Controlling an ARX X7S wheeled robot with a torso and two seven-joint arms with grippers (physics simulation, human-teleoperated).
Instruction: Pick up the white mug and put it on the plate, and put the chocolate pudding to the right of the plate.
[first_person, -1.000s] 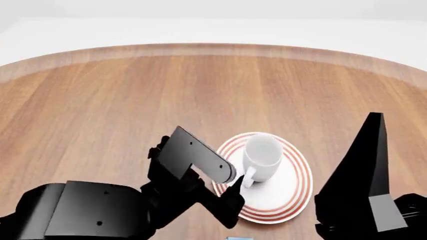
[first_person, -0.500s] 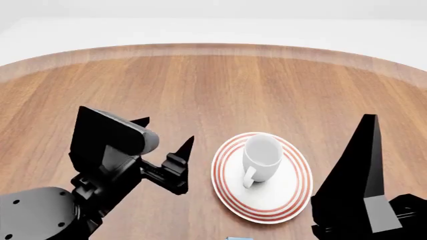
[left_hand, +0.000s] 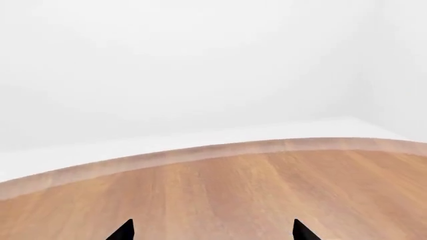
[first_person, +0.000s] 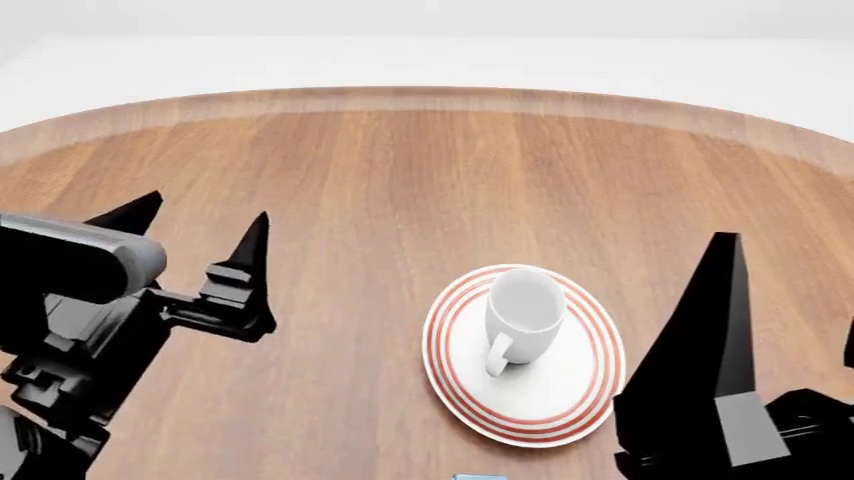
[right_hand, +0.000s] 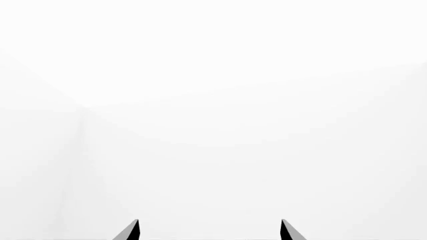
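On the one plate, one upright white mug.

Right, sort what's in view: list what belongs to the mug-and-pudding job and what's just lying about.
Belongs to the job:
- white mug, upright on the plate
- plate
- a sliver of light blue at the head view's bottom edge, possibly the chocolate pudding; too little shows to tell

Just lying about:
- nothing loose; only the wooden table

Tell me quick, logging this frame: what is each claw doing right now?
Left claw: open, holding nothing, away from the white mug.
Right claw: open, holding nothing.
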